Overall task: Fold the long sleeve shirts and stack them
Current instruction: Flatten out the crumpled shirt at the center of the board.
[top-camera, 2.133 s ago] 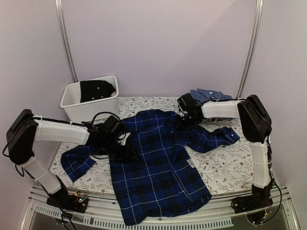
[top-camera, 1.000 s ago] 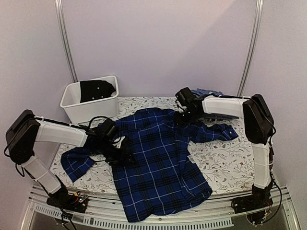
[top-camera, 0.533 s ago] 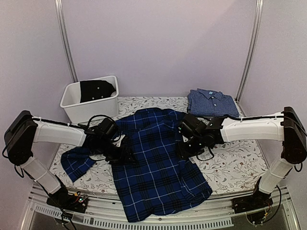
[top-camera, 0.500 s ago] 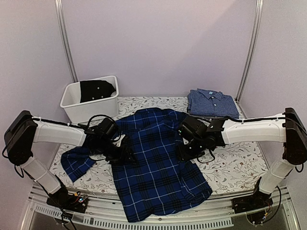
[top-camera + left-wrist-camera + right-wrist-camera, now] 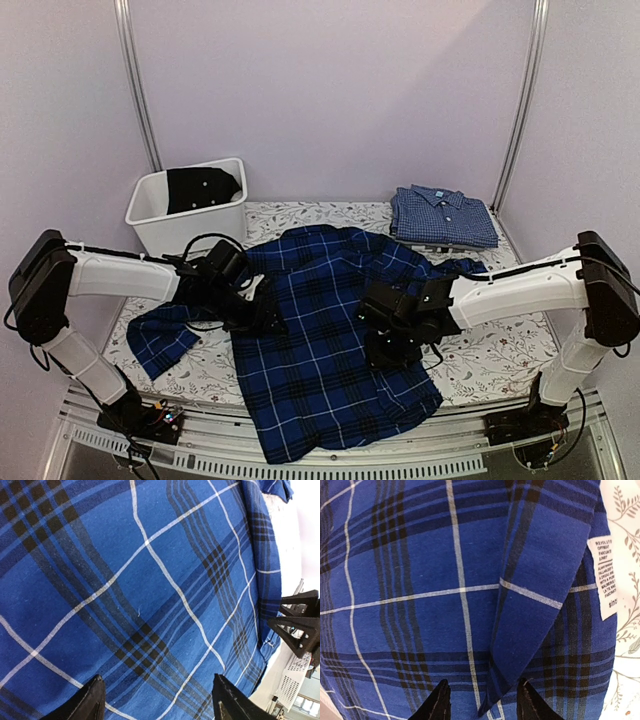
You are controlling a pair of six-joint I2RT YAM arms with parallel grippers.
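**Both pincers, jaws parted, low over the plaid shirt**

The left pincer sits low on the left half of the navy and royal-blue plaid shirt, close to where the left sleeve leaves the body. In the left wrist view its two dark fingers stand wide apart, with flat, unbroken plaid between them; nothing is held.

The right pincer reaches in from the right and sits on the right half of the same shirt. In the right wrist view its fingertips are likewise spread. A folded edge of the plaid runs down between them, but the jaws are not closed on it. A white printed care label lies at the cloth's border, beside the floral table cover. Whether either pincer's tips press the fabric or hover just above it cannot be told from these views.

The plaid shirt lies spread in the middle of the table, collar toward the far side and hem at the near edge. Its left sleeve trails out, rumpled, to the left.

The lighter blue fine-checked shirt lies folded, collar uppermost, at the far right corner, apart from both pincers.

A white bin at the far left holds a dark garment.
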